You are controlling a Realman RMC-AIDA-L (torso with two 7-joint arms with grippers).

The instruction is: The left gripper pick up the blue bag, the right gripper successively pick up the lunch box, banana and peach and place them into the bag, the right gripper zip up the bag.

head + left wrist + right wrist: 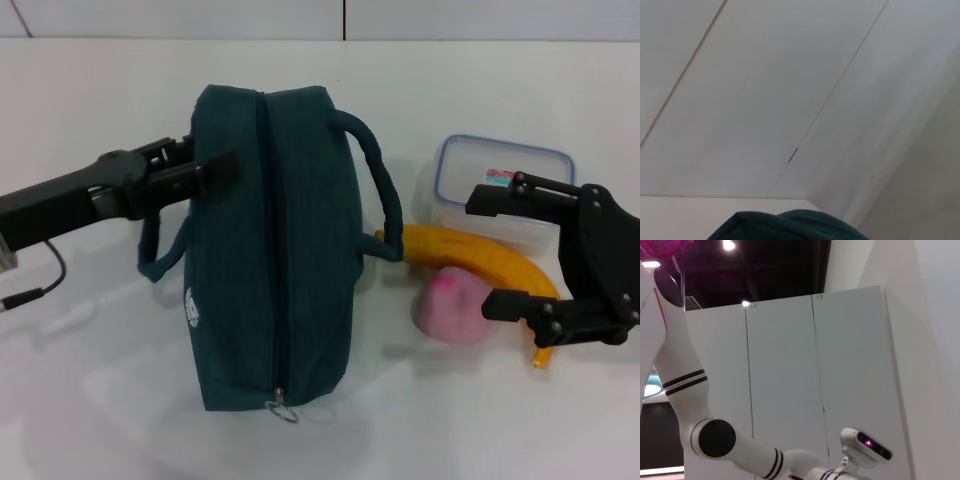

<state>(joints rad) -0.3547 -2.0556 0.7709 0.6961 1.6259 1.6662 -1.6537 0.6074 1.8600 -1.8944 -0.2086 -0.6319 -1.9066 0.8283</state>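
Lying on the table [100, 400], the blue bag [270, 250] had the left gripper [215, 168] at its side, grip unclear; right gripper [487, 250] hovered wide open, empty, over banana [470, 255], peach [455, 310], lunch box [500, 165].

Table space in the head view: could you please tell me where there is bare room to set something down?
Bare table lies left of the blue bag and along its near edge. It is crowded right of the bag: lunch box, banana, peach, with the right gripper over them.
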